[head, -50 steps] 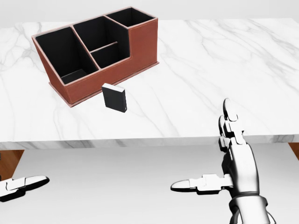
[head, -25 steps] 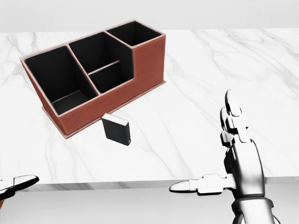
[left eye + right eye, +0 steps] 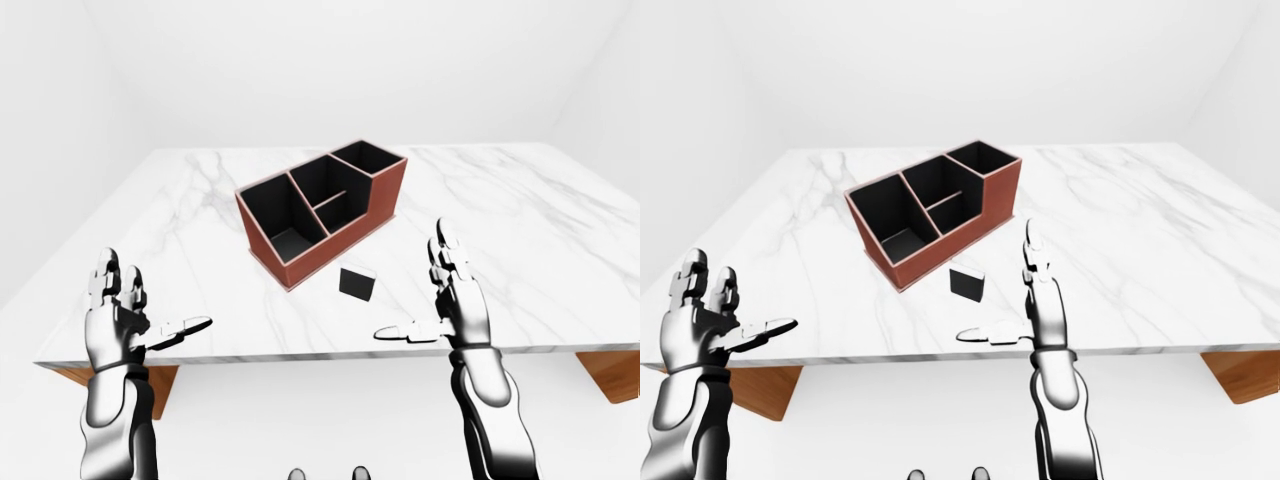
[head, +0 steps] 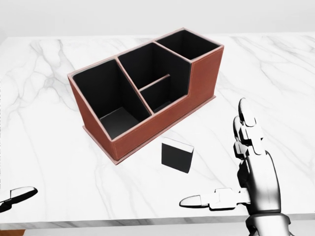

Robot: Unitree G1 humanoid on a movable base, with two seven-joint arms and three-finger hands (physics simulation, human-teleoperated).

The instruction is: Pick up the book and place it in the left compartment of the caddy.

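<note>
Fingers spread wide on the right hand (image 4: pixel 246 162), thumb sticking out sideways, nothing in its grasp. It hangs over the near edge of the table (image 4: pixel 275 73), and the book (image 4: pixel 177 155) sits just off at its ten o'clock, apart from it, not touched. Small dark book, standing on edge on the marble, tilted a little. Right beyond it, at its eleven o'clock, is the caddy (image 4: pixel 147 132), set at an angle, its big left compartment (image 4: pixel 110 105) gaping and bare. Over on the other side, the left hand (image 3: pixel 120 315) is open too, empty, hovering at the table's near edge, well away from everything.

Now the worry, as I see it: that book looks ready to topple. A thumb nudging it before the fingers close could knock it flat, or shove it against the caddy wall close behind, leaving little room to get round it. And a skewed grip might catch the divider going in.
</note>
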